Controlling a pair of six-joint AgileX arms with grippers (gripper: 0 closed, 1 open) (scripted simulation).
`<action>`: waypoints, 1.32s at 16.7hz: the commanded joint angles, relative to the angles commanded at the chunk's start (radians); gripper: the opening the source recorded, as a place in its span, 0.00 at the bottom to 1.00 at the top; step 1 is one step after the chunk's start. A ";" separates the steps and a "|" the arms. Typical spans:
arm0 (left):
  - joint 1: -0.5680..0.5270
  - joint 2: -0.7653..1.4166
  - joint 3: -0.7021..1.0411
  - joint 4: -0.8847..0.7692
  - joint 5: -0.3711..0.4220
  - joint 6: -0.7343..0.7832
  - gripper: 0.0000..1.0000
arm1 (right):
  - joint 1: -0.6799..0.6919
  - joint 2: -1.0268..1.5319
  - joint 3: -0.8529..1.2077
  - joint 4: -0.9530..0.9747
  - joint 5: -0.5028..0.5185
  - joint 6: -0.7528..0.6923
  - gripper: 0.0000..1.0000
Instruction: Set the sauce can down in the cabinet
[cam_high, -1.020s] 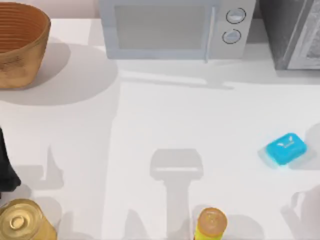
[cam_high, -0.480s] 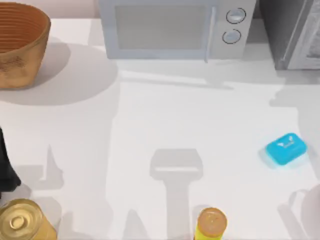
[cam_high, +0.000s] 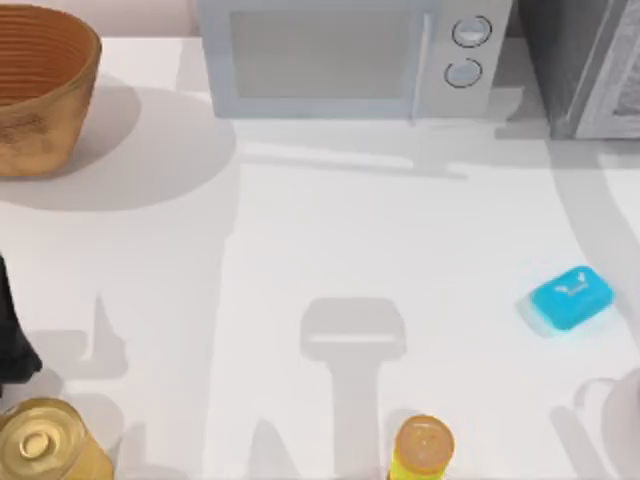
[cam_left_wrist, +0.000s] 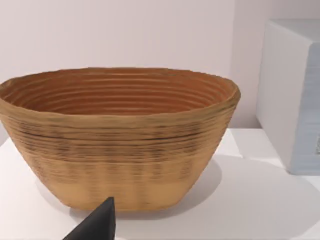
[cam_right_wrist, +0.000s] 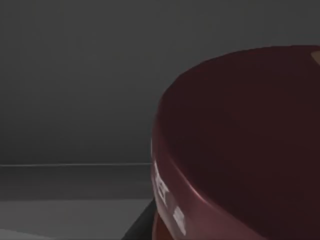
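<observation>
In the right wrist view the sauce can (cam_right_wrist: 240, 145) sits very close, its dark maroon top tilted across the picture. Behind it are the cabinet's (cam_right_wrist: 75, 75) dark grey inner walls and floor. My right gripper is shut on the sauce can, and a dark sliver of a finger (cam_right_wrist: 140, 226) shows beside its lower edge. From above, the cabinet (cam_high: 560, 60) stands at the table's far right corner, with a lighter framed panel (cam_high: 622, 90) at the picture's edge. My left arm (cam_high: 10, 340) is parked at the table's left edge.
A woven basket (cam_high: 40, 90) stands far left, also seen in the left wrist view (cam_left_wrist: 120, 135). A light-grey microwave (cam_high: 350, 55) fills the far middle. A blue block (cam_high: 570, 298) lies at right. A gold tin (cam_high: 45, 445) and a yellow bottle (cam_high: 423, 448) stand at the near edge.
The arm's shadow on the right side of the table has slid away from the blue block towards the cabinet. Nothing on the table has moved.
</observation>
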 joint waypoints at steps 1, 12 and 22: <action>0.000 0.000 0.000 0.000 0.000 0.000 1.00 | 0.008 0.031 0.041 -0.012 0.001 -0.004 0.00; 0.000 0.000 0.000 0.000 0.000 0.000 1.00 | -0.003 0.146 0.160 -0.021 -0.005 -0.008 0.00; 0.000 0.000 0.000 0.000 0.000 0.000 1.00 | -0.057 0.522 0.478 0.026 -0.054 -0.002 0.00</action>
